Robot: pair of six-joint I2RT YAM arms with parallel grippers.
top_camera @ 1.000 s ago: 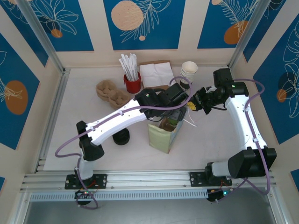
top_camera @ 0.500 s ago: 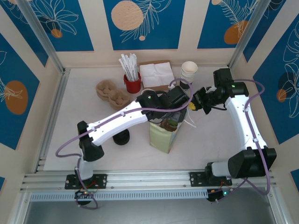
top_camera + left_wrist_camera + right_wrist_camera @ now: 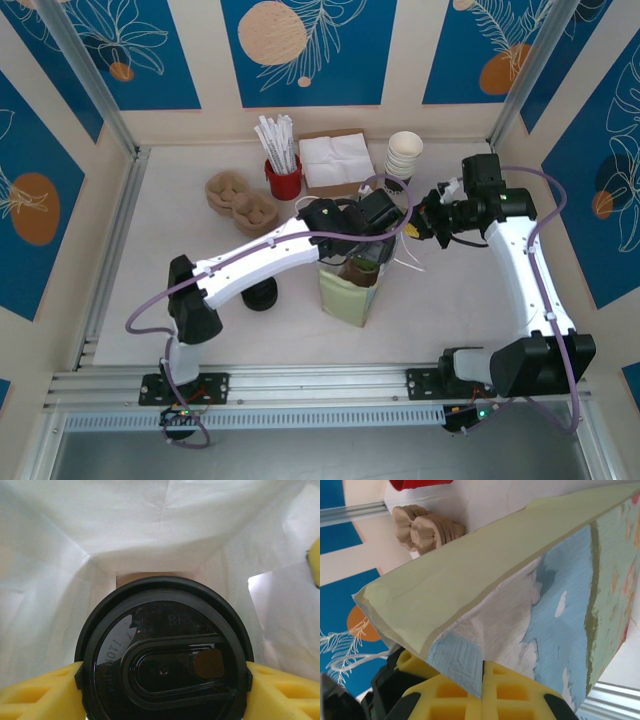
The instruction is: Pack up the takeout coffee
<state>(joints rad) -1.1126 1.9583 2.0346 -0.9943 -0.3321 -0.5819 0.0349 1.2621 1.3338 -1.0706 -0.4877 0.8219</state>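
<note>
Since a second ago both arms have shifted only slightly: the right arm's shoulder has dropped towards the near edge, and the left wrist has sunk a little lower over the bag.

My left hand point(image 3: 162, 682) is clamped on the takeout coffee point(image 3: 165, 650), one yellow finger point(image 3: 42, 692) pressed against each side of the black lid's rim. Below and ahead of that hand I see only white paper walls, so the cup sits inside the mouth of the paper bag point(image 3: 345, 292). From above, the takeout coffee point(image 3: 360, 268) shows in the bag's open top, directly under the left hand point(image 3: 372, 228).

My right hand point(image 3: 482, 692) is pressed together on the paper bag point(image 3: 485, 570), a thin edge of its printed wall pinched between the two yellow pads. From above, the right hand point(image 3: 418, 222) sits just to the right of the left one, at the bag's far right corner.

Beyond the left hand on the desk point(image 3: 180, 230) stand a stack of cream cups point(image 3: 404, 152), napkins point(image 3: 335, 160) and a red holder of stirrers point(image 3: 283, 180). A cardboard carrier point(image 3: 240, 198) lies to its left, and a low stack of black lids point(image 3: 260, 293) sits beside its forearm.
</note>
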